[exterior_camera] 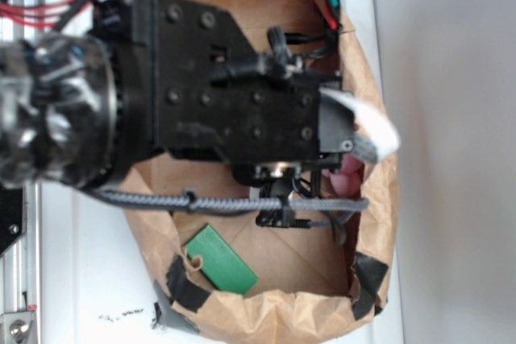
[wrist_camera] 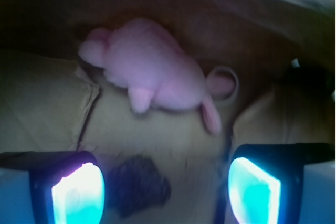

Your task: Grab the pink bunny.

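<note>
Pink bunny (wrist_camera: 152,72) lies ahead of spread fingers (wrist_camera: 79,195), untouched, on brown paper (wrist_camera: 47,108); dark patch (wrist_camera: 137,184) between fingertips.

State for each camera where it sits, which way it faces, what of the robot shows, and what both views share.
Exterior: sits above, facing down into the brown paper bag; the black arm and wrist fill most of the frame, above a green block.
Wrist: sits on the gripper, looking forward past its glowing, spread jaws at the pink bunny lying on the bag floor.
Shared: the bunny, only a pink sliver at the arm's edge in the exterior view, and the bag's inside.
</note>
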Available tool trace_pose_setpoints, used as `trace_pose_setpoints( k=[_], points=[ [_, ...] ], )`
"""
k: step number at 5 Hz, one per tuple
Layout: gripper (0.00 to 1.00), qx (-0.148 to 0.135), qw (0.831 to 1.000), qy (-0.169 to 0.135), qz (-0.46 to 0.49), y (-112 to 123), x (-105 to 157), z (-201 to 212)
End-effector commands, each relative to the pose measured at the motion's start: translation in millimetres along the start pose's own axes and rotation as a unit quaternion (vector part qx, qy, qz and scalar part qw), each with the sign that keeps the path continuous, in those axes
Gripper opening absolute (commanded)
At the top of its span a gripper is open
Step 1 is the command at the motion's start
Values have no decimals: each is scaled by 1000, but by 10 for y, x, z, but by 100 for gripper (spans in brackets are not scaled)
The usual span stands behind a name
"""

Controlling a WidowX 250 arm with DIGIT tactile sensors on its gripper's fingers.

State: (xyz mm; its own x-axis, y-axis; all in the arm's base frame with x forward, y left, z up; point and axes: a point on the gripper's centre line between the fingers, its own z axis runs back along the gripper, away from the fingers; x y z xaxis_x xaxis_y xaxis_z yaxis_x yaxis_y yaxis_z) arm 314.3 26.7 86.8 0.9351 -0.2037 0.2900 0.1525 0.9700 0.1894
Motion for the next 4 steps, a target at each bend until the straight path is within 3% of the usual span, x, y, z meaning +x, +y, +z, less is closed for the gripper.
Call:
trace_pose_setpoints(
  k=[1, 2, 3, 4],
  points=[
    [100, 32, 997, -36, -59, -16, 82, 205],
    [100, 32, 997, -36, -59, -16, 82, 205],
    [100, 13, 991, -56, -117, -26, 145, 122],
    [100, -1, 978, -98, -183, -42, 177, 135]
  ],
)
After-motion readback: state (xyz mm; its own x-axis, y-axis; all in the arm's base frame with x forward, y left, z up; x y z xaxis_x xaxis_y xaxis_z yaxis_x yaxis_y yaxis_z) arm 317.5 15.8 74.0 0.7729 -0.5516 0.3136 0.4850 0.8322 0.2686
